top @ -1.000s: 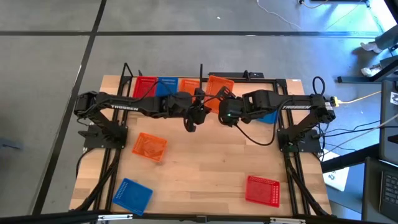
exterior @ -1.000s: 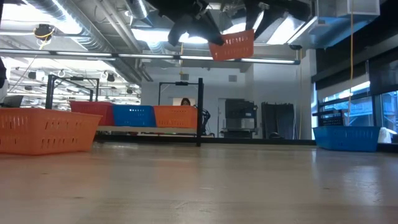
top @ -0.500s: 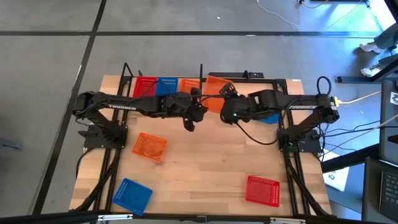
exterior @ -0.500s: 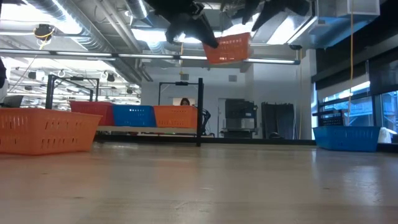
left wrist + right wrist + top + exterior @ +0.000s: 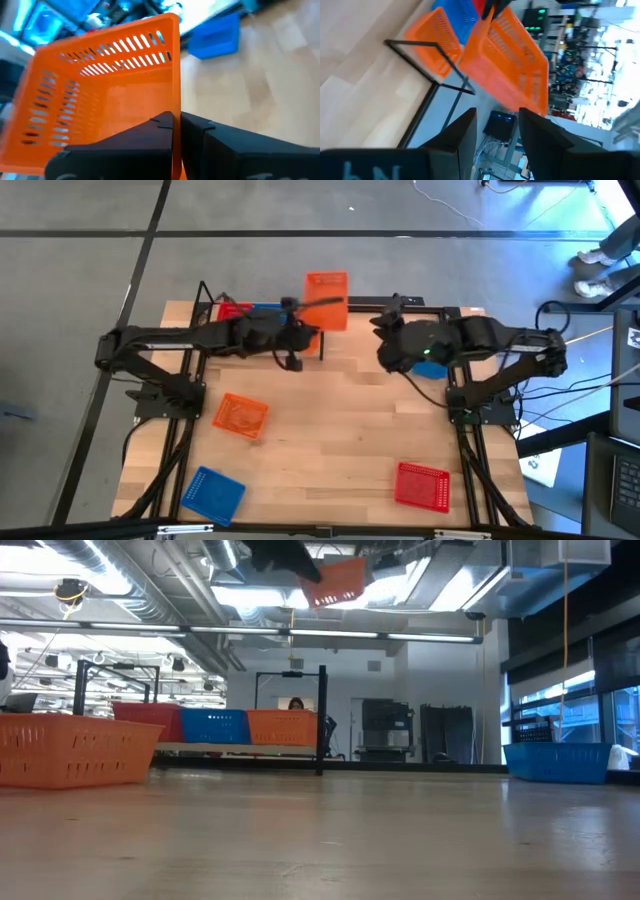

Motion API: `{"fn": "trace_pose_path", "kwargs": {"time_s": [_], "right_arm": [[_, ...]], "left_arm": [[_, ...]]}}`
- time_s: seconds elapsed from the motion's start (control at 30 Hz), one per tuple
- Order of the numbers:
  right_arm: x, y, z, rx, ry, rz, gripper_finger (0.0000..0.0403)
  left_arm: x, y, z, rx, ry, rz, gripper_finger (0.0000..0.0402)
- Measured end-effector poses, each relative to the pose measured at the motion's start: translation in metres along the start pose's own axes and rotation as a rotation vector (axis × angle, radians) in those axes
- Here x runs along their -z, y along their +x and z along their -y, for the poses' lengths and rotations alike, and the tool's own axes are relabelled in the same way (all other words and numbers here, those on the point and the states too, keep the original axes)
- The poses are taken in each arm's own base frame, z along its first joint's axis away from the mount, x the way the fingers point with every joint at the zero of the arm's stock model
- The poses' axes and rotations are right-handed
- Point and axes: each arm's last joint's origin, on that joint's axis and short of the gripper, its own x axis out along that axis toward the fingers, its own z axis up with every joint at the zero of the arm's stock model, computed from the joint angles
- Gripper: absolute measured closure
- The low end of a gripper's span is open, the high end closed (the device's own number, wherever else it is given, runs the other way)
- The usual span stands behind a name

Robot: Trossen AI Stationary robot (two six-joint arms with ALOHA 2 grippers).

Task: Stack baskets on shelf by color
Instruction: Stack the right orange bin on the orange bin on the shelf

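Observation:
An orange basket (image 5: 327, 287) hangs high over the table's far edge, tilted, in my left gripper (image 5: 305, 308); it also shows in the low view (image 5: 335, 582) and the left wrist view (image 5: 100, 95). My right gripper (image 5: 497, 130) is open and empty, just right of the basket (image 5: 505, 60), over the far middle of the table (image 5: 382, 330). The shelf (image 5: 240, 748) stands along the far edge with a red (image 5: 150, 720), a blue (image 5: 215, 725) and an orange basket (image 5: 282, 725) resting side by side on its board. My left gripper pinches one side wall of the orange basket at its rim (image 5: 175, 107), one finger (image 5: 150, 135) inside the basket and one (image 5: 215, 142) outside. The basket is lifted clear of everything and sits tilted beyond the fingers.
On the tabletop lie an orange basket (image 5: 240, 415) at the left, a blue basket (image 5: 212, 492) at the near left, a red basket (image 5: 422, 484) at the near right and a blue basket (image 5: 432, 368) under my right arm. The table's middle (image 5: 330, 430) is bare wood.
The orange basket was between both grippers; now only my left gripper has it. My left gripper has carried it up and toward the far left, over the shelf, and it has tipped. My right gripper has let go and risen.

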Motion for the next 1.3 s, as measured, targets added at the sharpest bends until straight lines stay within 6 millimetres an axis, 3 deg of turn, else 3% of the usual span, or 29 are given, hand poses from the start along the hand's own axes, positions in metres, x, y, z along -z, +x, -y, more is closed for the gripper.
{"fn": "trace_pose_path", "kwargs": {"time_s": [0.13, 0.4, 0.83, 1.3], "right_arm": [[0.009, -0.014, 0.008, 0.057, 0.058, 0.035, 0.0254], [0.020, -0.035, 0.022, 0.144, 0.222, 0.150, 0.0254], [0.023, -0.040, 0.025, 0.165, 0.306, 0.177, 0.0254], [0.023, -0.040, 0.025, 0.167, 0.324, 0.180, 0.0254]], "left_arm": [[0.015, -0.019, -0.016, 0.016, -0.050, -0.093, 0.0401], [0.049, -0.024, -0.024, 0.192, -0.149, -0.270, 0.0402], [0.086, 0.002, -0.038, 0.332, -0.165, -0.354, 0.0401], [0.118, 0.044, -0.028, 0.466, -0.113, -0.418, 0.0401]]}}
